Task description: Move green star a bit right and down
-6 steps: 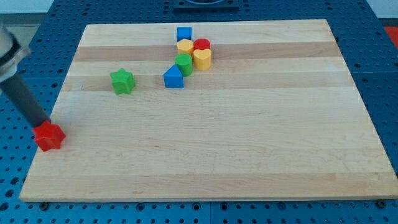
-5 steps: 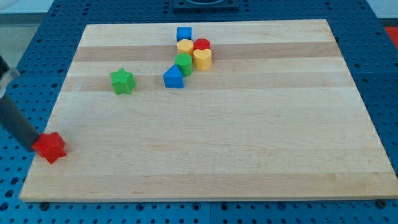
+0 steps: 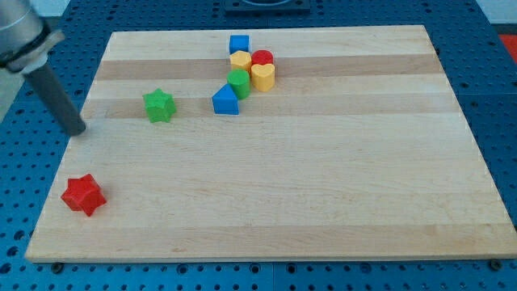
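A big wooden board [image 3: 323,186] fills most of the view. It is pale wood with lighter and darker stripes running across it. It lies on a blue table [image 3: 501,121] full of small round holes. At the view's top, a dark grey thing [image 3: 266,6] sits just past the board's far edge; I cannot tell what it is. No words, labels or brand names can be read anywhere.

My tip [image 3: 78,131] is at the board's left edge, and the dark rod leans up toward the view's top left. There is no claw on it to open or close, just the plain rod end, and it holds nothing and touches no block.

The green star [image 3: 159,105] sits to the right of my tip, near it but apart, in the upper left part of the board. The red star [image 3: 83,195] lies below my tip, near the board's bottom left corner.

A bunch of blocks sits close together near the top middle: a blue cube [image 3: 238,44], a yellow block [image 3: 241,59], a red round block [image 3: 262,58], a yellow heart [image 3: 263,76], a green round block [image 3: 238,83] and a blue triangle [image 3: 226,100].
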{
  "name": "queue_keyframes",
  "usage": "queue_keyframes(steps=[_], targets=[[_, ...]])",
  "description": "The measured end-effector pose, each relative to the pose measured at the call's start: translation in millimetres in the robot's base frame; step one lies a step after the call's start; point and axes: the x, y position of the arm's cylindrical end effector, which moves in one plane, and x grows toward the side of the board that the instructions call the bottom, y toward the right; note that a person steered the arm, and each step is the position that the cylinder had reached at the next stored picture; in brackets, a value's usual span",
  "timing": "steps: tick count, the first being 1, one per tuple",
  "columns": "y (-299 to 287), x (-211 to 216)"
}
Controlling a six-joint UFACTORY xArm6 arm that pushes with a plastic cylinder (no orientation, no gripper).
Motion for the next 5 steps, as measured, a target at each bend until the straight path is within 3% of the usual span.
queue_keyframes(steps=[2,3,5], targets=[[98.9,-47.3],[117.2,-25.4],[143.6,-22.7]])
